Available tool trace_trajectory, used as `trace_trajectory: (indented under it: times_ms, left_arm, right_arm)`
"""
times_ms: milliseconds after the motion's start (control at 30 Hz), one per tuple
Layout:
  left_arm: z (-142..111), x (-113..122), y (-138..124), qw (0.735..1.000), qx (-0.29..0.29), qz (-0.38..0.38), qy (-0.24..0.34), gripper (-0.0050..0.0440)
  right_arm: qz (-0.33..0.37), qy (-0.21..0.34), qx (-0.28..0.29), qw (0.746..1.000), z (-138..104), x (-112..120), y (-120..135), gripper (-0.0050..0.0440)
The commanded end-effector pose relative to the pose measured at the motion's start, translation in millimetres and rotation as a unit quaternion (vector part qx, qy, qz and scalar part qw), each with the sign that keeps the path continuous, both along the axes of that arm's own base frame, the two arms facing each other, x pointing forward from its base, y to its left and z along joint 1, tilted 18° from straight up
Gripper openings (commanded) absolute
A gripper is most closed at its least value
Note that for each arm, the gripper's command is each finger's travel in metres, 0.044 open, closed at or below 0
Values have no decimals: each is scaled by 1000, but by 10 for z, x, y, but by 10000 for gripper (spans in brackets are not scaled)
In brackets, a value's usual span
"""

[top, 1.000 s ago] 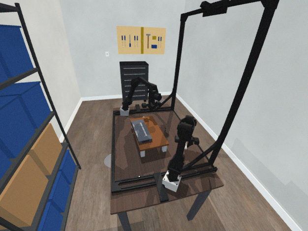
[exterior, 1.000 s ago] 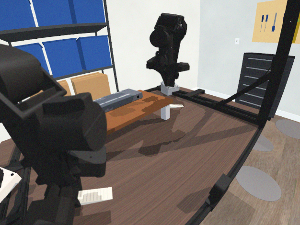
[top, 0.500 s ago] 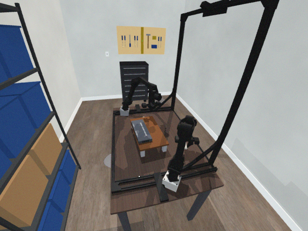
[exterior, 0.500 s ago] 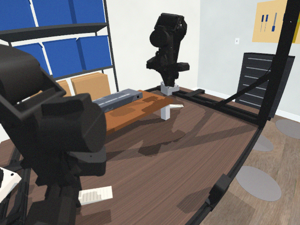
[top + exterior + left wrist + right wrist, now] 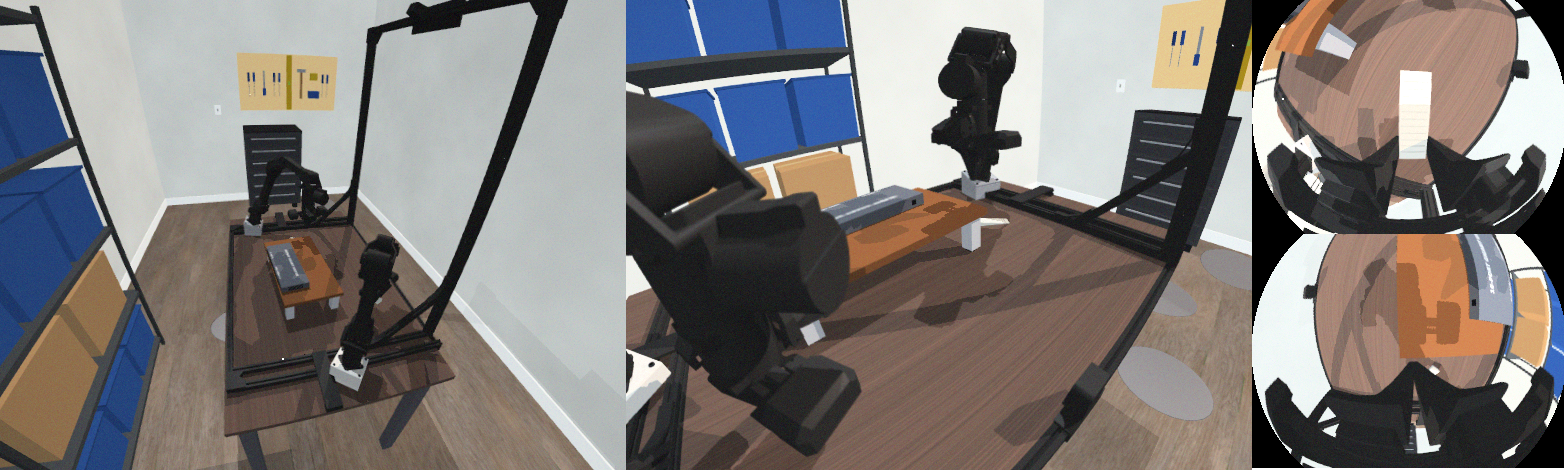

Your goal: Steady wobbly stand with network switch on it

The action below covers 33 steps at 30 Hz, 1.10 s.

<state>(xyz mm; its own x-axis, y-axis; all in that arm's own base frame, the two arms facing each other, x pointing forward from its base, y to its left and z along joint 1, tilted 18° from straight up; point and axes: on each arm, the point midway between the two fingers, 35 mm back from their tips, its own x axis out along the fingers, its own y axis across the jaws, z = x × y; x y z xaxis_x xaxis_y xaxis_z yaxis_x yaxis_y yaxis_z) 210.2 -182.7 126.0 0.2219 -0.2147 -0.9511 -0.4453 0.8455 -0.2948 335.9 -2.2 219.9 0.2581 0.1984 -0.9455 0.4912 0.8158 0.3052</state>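
The orange stand rests on white legs in the middle of the table, with the grey network switch lying on top of it. My left gripper is shut on a white wedge and holds it over bare table, off the stand's near end. A second white wedge lies flat on the table beside the stand's far leg. My right gripper is shut and empty above the stand's far end.
A black rail frame borders the table. The left arm stands at the front, the right arm at the back. A shelf of blue bins and a black drawer cabinet stand off the table.
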Motion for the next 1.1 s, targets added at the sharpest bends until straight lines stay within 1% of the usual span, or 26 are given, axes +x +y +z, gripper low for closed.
trace_trajectory:
  times_ms: [0,667,700,767,867,967,1067]
  left_arm:
    - [4,-3,0,997,-10,71,10,0]
    - [4,-3,0,997,-10,71,10,0]
    - [4,-3,0,978,-42,199,39,0]
    - [4,-3,0,964,-55,253,51,0]
    - [4,-3,0,932,-78,345,73,0]
    - [4,-3,0,891,-99,434,93,0]
    - [4,-3,0,842,-117,516,108,0]
  right_arm:
    - [0,0,0,1000,0,0,0,0]
    - [0,0,0,1000,0,0,0,0]
    - [0,0,0,1000,0,0,0,0]
    - [0,0,0,1000,0,0,0,0]
    - [0,0,0,1000,0,0,0,0]
    - [0,0,0,1000,0,0,0,0]
    - [0,0,0,1000,0,0,0,0]
